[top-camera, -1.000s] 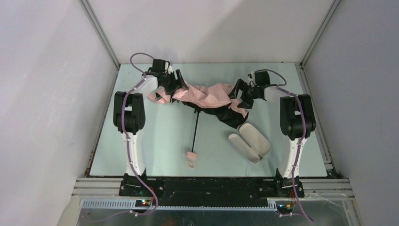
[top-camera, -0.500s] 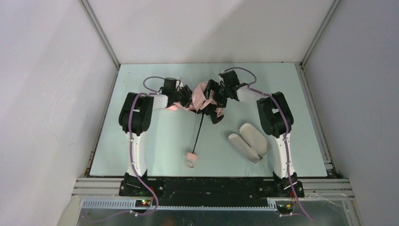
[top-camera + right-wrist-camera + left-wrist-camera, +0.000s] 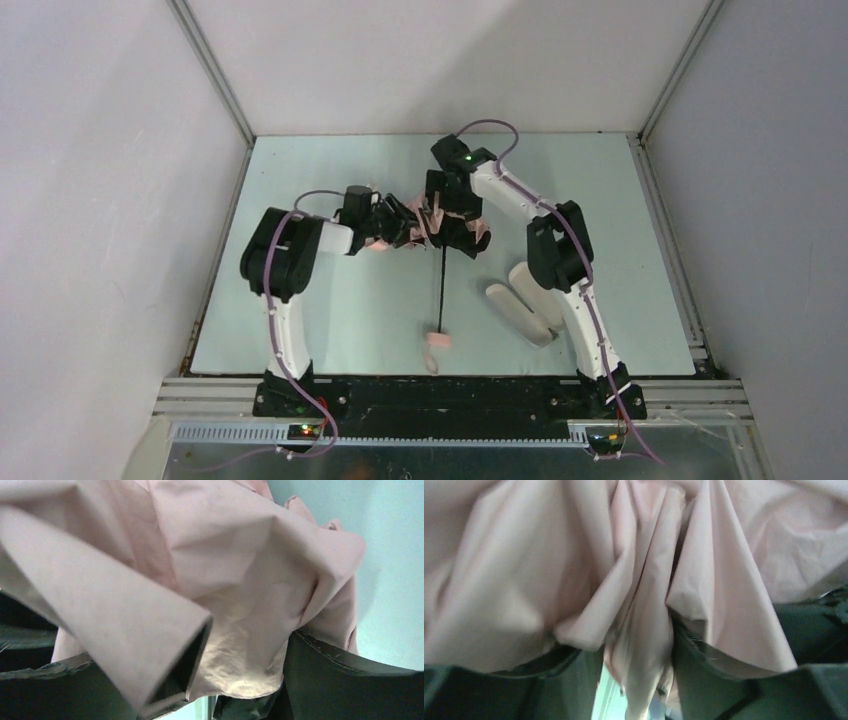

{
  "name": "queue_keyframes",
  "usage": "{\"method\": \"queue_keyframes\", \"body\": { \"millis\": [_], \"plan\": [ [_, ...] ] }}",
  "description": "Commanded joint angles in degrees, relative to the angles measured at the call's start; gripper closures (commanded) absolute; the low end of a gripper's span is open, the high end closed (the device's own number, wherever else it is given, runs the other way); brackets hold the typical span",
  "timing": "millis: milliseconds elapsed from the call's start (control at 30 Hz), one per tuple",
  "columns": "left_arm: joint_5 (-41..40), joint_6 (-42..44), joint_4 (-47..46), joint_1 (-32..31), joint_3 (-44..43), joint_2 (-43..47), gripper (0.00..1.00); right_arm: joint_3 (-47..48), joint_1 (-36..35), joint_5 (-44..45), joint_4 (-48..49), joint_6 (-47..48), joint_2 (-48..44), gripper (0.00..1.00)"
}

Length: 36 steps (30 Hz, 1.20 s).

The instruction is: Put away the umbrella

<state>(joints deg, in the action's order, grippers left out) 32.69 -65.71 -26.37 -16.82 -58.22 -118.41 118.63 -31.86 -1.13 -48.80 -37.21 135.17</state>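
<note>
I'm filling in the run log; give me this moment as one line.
left gripper: shut on pale pink fabric umbrella | right gripper: open around umbrella | handle: on table | pale lilac oblong hard case: untouched

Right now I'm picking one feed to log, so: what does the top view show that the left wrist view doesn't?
Only the top view: the left arm, the right arm, the dark shaft running to the handle, and the case on the table. Only the left wrist view: the umbrella fabric's folds close up, bunched between dark jaws, a sliver of table in the gap. Both: the pink canopy.
</note>
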Motion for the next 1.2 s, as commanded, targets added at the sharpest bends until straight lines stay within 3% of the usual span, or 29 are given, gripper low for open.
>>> {"method": "queue_keyframes", "body": {
  "millis": [0, 67, 233, 467, 533, 600, 667, 700, 833, 1000, 1167],
  "plan": [
    [6.8, 3.24, 7.77, -2.48, 3.38, 13.93, 0.35, 2.91, -6.12, 16.1, -10.18, 3.52, 7.66, 0.09],
    [5.29, 8.06, 15.57, -1.49, 3.34, 18.72, 0.27, 1.83, -5.98, 13.76, -11.59, 3.02, 6.97, 0.16],
    [2.07, 18.99, 33.53, -0.42, 2.04, 28.0, 0.22, -10.0, -5.71, 5.06, -6.09, 2.19, 2.49, 0.15],
    [-0.13, 21.43, 37.85, -0.32, 9.27, 37.14, 0.22, -16.62, -7.94, 2.37, -5.61, 1.79, 4.48, 0.18],
    [-0.64, 21.83, 38.7, -0.37, 10.96, 39.12, 0.22, -19.11, -8.14, 2.08, -4.69, 1.52, 4.22, 0.32],
    [-0.84, 22.24, 39.32, -0.28, 12.43, 40.72, 0.22, -21.44, -8.31, 3.13, -3.89, 1.31, 3.31, 0.73],
    [-1.24, 22.89, 40.16, -0.24, 13.24, 42.16, 0.22, -23.5, -8.39, 4.11, -2.88, 1.4, 2.01, 0.96],
    [-1.45, 23.21, 40.6, -0.23, 13.4, 42.96, 0.23, -24.49, -8.39, 4.47, -1.92, 1.52, 1.49, 0.99],
    [-2.91, 25.92, 44.64, -0.05, 12.98, 44.52, 0.23, -23.02, -8.72, 5.61, 0.4, 2.89, -3.64, 1.0],
    [-4.62, 28.29, 50.04, 3.1, 8.78, 47.9, 0.26, -8.34, -9.19, 10.26, 0.73, 5.98, -8.42, 1.0],
    [-10.79, 27.45, 52.42, 4.93, 3.75, 57.35, 0.29, -1.4, -9.33, 12.87, 12.1, 10.67, -17.78, 1.0]
  ]
}}
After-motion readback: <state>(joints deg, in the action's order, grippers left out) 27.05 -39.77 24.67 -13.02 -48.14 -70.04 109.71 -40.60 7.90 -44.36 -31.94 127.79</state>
